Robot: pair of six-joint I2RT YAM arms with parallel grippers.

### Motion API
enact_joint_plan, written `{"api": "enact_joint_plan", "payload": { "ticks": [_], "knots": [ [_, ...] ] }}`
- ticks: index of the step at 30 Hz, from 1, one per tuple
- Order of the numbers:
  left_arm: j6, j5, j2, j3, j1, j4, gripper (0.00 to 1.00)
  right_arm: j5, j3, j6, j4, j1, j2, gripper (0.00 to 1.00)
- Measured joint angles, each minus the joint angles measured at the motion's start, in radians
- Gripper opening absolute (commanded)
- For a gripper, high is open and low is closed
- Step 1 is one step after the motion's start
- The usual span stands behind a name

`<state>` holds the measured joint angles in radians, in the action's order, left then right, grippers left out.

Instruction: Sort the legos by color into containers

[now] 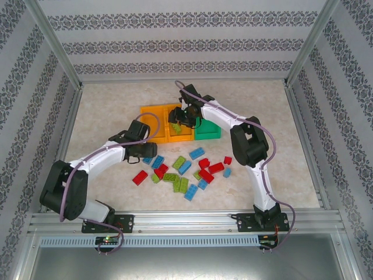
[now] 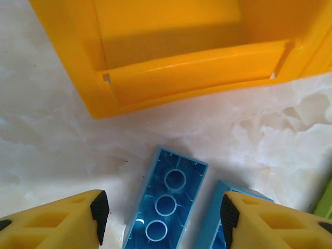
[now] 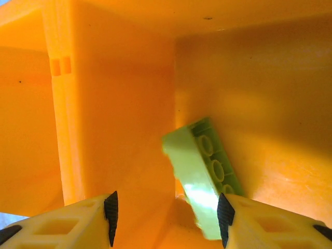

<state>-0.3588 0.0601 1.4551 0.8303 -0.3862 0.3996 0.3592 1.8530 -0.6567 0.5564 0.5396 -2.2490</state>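
Hidden in part behind one yellow finger (image 2: 259,228) of the left hand (image 2: 163,218): a second blue brick (image 2: 213,207), cut off by the lower frame edge. At the right border, a sliver of lime green (image 2: 325,202), too little to tell what. From above, hard to make out the right hand (image 1: 179,119), dark against its own arm over the middle orange bin (image 1: 183,139).

Open desk (image 2: 62,150) between the left hand and the near rim of the left orange bin (image 2: 171,67); free room only on the left side of the overturned blue brick (image 2: 166,202). Inside the middle orange bin, tight room: walls close around the right hand (image 3: 167,220), a corner straight ahead.

Left hand released, jaws apart, astride the overturned blue brick, neither pad touching it. Right hand released too, jaws apart; lime green brick (image 3: 207,166) tilted, underside showing, just beside one pad (image 3: 223,218), well clear of the other pad (image 3: 110,215). Cannot tell if touching the near pad. Remaining legos (image 1: 186,169) scattered on the desk before the three bins, green bin (image 1: 208,131) at the right end.
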Motion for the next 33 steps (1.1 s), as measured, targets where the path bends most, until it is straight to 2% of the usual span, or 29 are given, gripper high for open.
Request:
{"api": "enact_joint_plan", "payload": {
  "ticks": [8,15,20,25,33],
  "knots": [
    [0.0,0.011,0.056,-0.002,0.0,0.008,0.59,0.001,-0.006,-0.003,-0.027,0.002,0.025,0.62],
    [0.003,0.024,0.086,-0.002,-0.001,-0.003,0.53,-0.001,-0.059,-0.002,-0.049,0.001,0.129,0.64],
    [0.007,0.022,0.118,-0.002,-0.001,-0.009,0.45,-0.012,-0.13,0.008,-0.062,-0.013,0.213,0.64],
    [0.007,0.022,0.123,-0.002,-0.001,-0.015,0.44,-0.046,-0.247,0.036,-0.066,-0.054,0.307,0.65],
    [0.006,0.027,0.138,-0.002,-0.001,-0.027,0.19,-0.105,-0.476,0.071,-0.074,-0.159,0.475,0.66]
  ]
}}
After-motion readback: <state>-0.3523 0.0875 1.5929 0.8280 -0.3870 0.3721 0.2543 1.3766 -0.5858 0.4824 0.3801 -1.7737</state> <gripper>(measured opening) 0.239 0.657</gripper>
